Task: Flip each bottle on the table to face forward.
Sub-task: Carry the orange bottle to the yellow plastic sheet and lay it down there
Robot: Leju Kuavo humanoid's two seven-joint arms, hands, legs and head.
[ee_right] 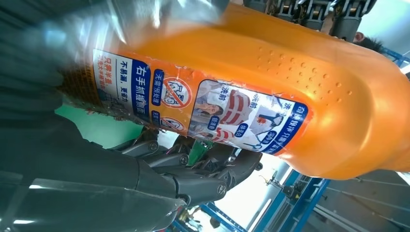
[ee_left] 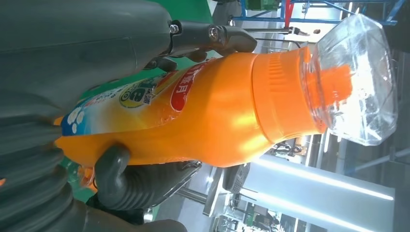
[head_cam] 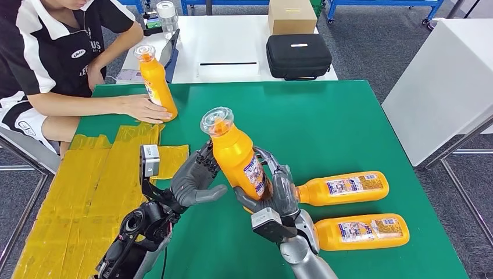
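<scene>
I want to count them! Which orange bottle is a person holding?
The bottle at the far left, standing under a person's hand. The robot holds another bottle; two bottles lie flat.

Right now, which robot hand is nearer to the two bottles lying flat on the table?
Right. The right hand sits just beside the nearer lying bottle's cap end; the left hand is across the held bottle.

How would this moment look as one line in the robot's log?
held bottle upright | left hand open, right hand gripping | two lying bottles waiting

Green table [head_cam: 349, 116] bears two lying bottles [head_cam: 343, 189], yellow sheets [head_cam: 87, 186].
</scene>
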